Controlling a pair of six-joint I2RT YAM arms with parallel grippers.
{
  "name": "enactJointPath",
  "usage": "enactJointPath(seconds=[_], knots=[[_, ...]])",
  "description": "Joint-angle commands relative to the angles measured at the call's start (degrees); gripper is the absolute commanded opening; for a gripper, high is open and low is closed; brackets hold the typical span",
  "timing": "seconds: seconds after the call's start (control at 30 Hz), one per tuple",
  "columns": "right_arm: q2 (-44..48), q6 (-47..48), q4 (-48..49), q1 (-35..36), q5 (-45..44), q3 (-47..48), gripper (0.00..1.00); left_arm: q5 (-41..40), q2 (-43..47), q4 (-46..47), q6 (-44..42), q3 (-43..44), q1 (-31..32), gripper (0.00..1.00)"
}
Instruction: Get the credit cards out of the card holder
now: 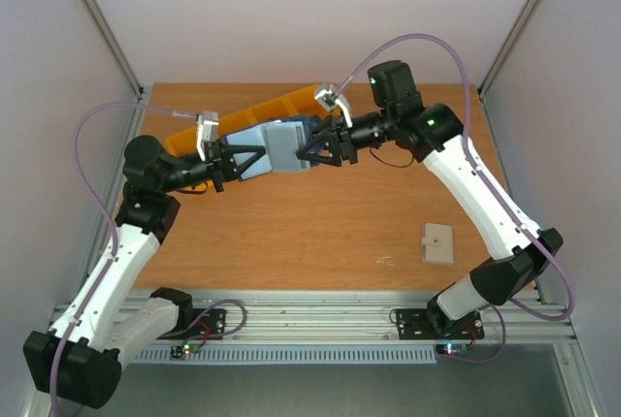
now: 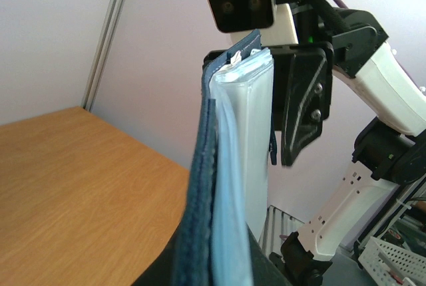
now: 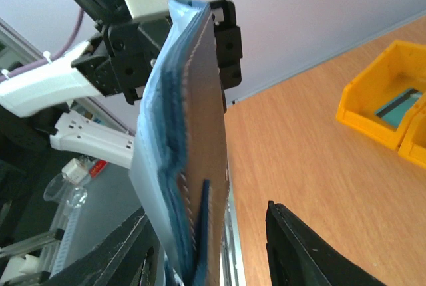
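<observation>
Just in front of the yellow bins [image 1: 281, 105], above the counter [image 1: 291, 233], the card holder [image 1: 277, 150] hangs on edge, clamped by the left tool [image 1: 247, 158]. The right tool [image 1: 309, 151] straddles its other end, jaws apart. On one grip alone it could sag or twist loose. A teal credit card [image 3: 398, 105] lies inside a bin. There is open room on the near side of the bins, and their rims are well below the card holder.

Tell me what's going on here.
The card holder hangs in the air above the table between the two arms. The left tool is clamped on one end; the right tool stands open around the other, a gap on one side. A teal card lies in a yellow bin.
</observation>
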State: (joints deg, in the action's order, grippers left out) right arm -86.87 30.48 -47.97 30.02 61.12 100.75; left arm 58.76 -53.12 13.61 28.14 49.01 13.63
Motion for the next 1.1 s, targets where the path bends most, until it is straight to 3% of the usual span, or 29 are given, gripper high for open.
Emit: enactJointPath(seconds=[0.0, 0.2, 0.67, 1.07], knots=[[1.61, 0.84, -1.21, -2.72, 4.15, 0.73, 0.48, 0.58, 1.35, 4.07, -2.45, 0.91, 0.18, 0.00], [0.92, -3.54, 2.72, -2.35, 0.01, 0.01, 0.45, 0.08, 1.68, 4.00, -2.84, 0.60, 0.21, 0.00], [-1.78, -4.00, 6.56, 3.81, -8.09, 0.64, 0.47, -0.18, 1.99, 3.22, -3.35, 0.14, 0.23, 0.00], [-4.04, 0.50, -0.46, 5.63, -9.84, 4.70, 0.52, -4.27, 2.91, 0.05, -3.27, -0.27, 0.21, 0.00]])
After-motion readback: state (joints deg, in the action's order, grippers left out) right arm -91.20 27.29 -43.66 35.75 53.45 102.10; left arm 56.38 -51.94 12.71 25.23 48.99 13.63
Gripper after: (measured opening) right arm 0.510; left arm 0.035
